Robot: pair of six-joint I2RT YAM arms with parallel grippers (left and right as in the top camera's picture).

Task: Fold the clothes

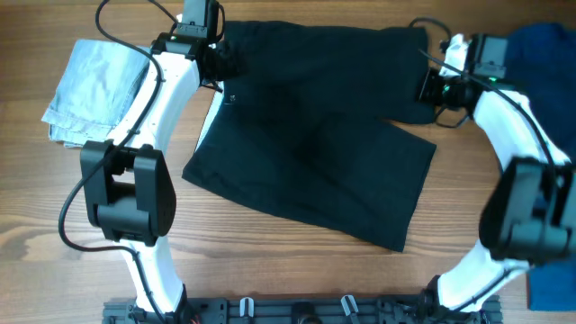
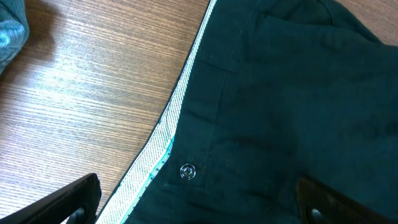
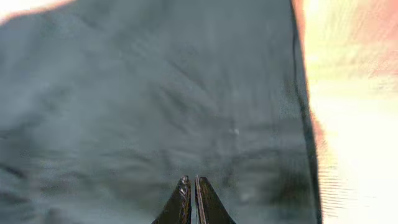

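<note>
Overhead view, starting at the far left: the pale blue denim piece (image 1: 97, 90) is lying folded on the wooden table (image 1: 54, 198), well apart from the other garments. Beside it, the left arm is reaching up toward the far edge, and the left gripper (image 1: 221, 65) is hovering at the upper left corner of the black shorts (image 1: 315, 144). The shorts are lying spread across the middle of the table, with one leg running down toward the lower right.

Through the left wrist camera, the left gripper (image 2: 199, 211) is standing released, its two fingers (image 2: 62, 202) wide apart. They are straddling the waistband (image 2: 205, 118), where the pale inner lining (image 2: 166, 140) is showing along the edge. A metal snap (image 2: 187, 171) is sitting just inside that edge.

Farther right, the right gripper (image 1: 425, 86) is moving above the shorts' upper right edge. Through the right wrist camera, which is blurred, its fingertips (image 3: 184, 202) are pressing together over the black cloth. I cannot tell whether any fabric is pinched between them.

At the far right, the royal-blue garment (image 1: 540, 45) is lying by the table's corner.
</note>
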